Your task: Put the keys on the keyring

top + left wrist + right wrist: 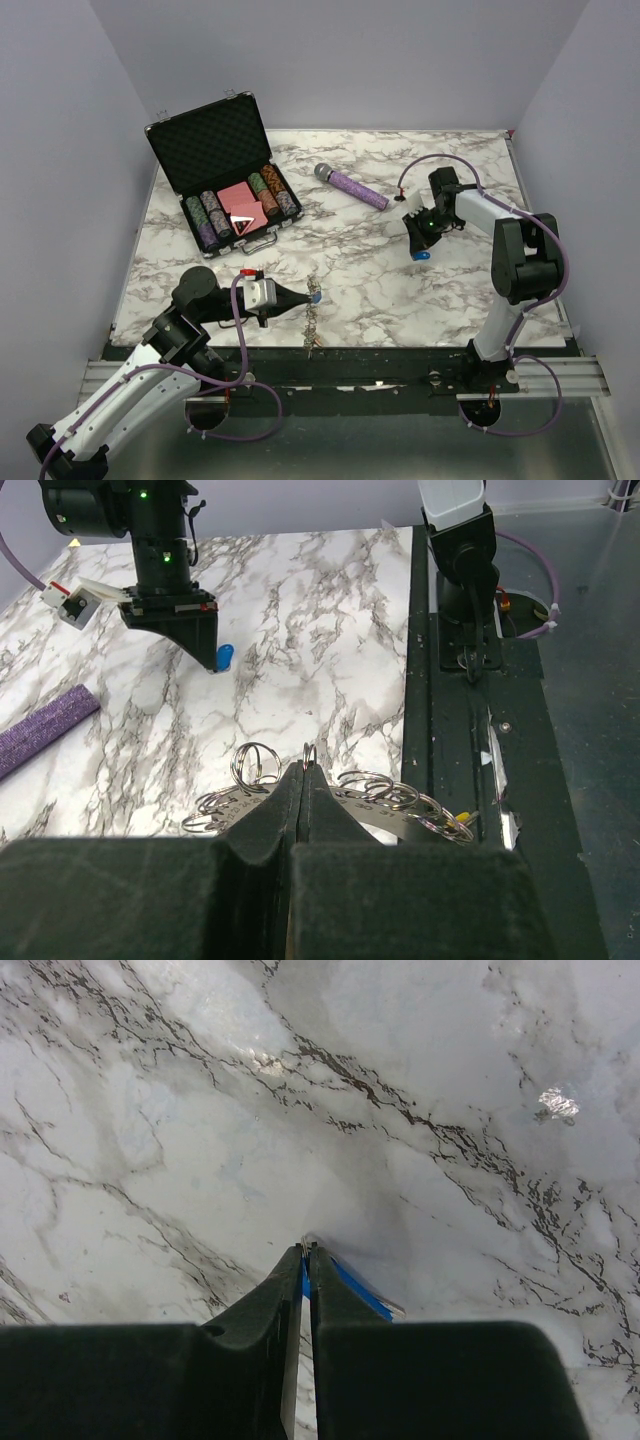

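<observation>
- Keyring (352, 802): thin metal, judged light and stiff, but loose as bunch. Small split loops are seen along it, so swinging and sliding are expected.
- It is held up above near edge of worktop (330, 610). One loop is pinched upright in closed left tool (303, 770).
- Hold is better taken on loop than on smooth band.
- Blue key (347, 1290): small, rigid, light. Plastic cap is judged less slippery than blade.
- Key is clamped in right tool (305, 1253), low over worktop, well apart from keyring. Contact with worktop cannot be told.
</observation>
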`<state>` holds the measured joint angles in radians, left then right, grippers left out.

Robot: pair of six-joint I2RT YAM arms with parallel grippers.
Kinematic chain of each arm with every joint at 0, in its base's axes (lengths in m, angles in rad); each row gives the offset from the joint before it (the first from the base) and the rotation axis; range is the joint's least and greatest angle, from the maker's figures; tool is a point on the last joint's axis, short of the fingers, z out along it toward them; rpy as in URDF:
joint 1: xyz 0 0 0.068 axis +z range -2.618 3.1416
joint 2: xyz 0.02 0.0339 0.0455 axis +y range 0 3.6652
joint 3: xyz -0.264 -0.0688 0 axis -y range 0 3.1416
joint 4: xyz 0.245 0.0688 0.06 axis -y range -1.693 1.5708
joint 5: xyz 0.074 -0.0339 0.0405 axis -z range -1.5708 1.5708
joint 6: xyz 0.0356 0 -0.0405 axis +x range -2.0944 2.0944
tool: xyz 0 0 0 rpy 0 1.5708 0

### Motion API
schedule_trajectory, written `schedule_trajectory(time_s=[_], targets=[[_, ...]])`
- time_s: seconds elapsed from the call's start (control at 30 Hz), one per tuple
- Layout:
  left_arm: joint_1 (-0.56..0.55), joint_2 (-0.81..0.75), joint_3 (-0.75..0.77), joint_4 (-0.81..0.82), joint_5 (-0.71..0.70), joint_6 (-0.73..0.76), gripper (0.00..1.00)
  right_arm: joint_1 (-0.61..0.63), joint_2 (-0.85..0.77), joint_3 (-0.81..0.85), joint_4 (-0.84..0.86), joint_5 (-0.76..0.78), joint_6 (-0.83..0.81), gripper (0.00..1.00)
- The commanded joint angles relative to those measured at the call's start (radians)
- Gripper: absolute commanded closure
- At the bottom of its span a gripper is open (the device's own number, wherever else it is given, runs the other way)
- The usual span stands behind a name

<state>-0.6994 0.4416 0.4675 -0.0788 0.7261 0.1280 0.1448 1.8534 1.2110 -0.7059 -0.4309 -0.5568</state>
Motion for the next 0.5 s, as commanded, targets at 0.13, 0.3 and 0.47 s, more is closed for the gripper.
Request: schedule_trajectory(time_s=[0.13,0.3,0.47], targets=[[0.011,-0.003,0.04,0.031,0.007,0.012,1.0,0.006,0.013,0.028,-0.035,0.017,-0.017,0.86],[0.011,-0.003,0.04,0.031,0.004,0.013,1.0,0.007,0.012,0.032,-0.047,0.017,-0.028,0.86],[0.012,-0.003,0.042,0.028,0.007,0.012,1.0,0.006,0.013,0.033,-0.049,0.021,-0.026,0.86]])
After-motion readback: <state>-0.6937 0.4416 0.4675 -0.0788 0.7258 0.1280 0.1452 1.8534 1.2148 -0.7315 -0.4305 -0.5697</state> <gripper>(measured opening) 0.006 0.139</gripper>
